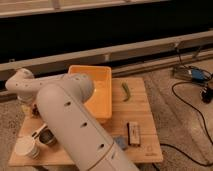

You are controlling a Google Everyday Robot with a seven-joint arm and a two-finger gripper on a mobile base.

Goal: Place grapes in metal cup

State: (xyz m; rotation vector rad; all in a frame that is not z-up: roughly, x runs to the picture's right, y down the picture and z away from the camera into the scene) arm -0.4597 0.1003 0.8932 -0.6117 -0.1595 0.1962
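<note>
You are looking at a warm, yellowish scene, fairly dim overall. Light falls from above: the top of the pale arm (70, 115) is the brightest thing you see, and its underside goes grey. The orange tray (98, 96) glows evenly, without glare. The wall (110, 30) behind is almost black. The left side of the table (145, 125), where the gripper (33, 107) hangs below the elbow, is lit about as well as the rest. The floor (185, 125) to the right is dull.

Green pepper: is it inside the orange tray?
No, the pepper lies on the table beside the tray; the gripper hangs over the table's left end.
</note>
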